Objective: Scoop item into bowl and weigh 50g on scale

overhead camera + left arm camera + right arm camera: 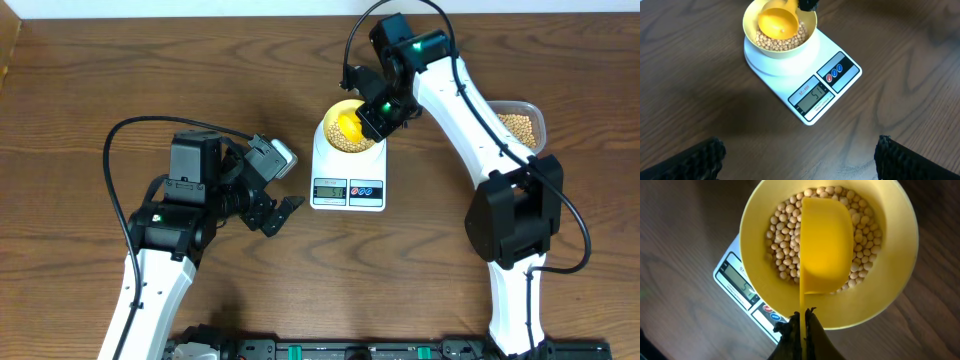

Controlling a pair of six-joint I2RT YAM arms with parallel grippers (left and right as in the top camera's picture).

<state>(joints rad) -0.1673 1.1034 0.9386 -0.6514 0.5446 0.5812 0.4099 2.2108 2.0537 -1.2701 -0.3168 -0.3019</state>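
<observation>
The pale yellow bowl (346,126) (751,31) (755,275) stands on the white scale (348,176) (805,75) (735,280) and holds tan beans (351,142) (777,44) (782,240). My right gripper (378,112) (802,317) is shut on the thin handle of a bright yellow scoop (347,125) (777,22) (826,242), whose head hovers over the beans inside the bowl. My left gripper (281,190) (799,155) is open and holds nothing, over bare table left of the scale. The scale's display (815,98) is lit.
A clear plastic tub (521,124) of more beans sits at the right behind the right arm. Cables loop over the table behind both arms. Dark wooden tabletop (90,90) surrounds the scale.
</observation>
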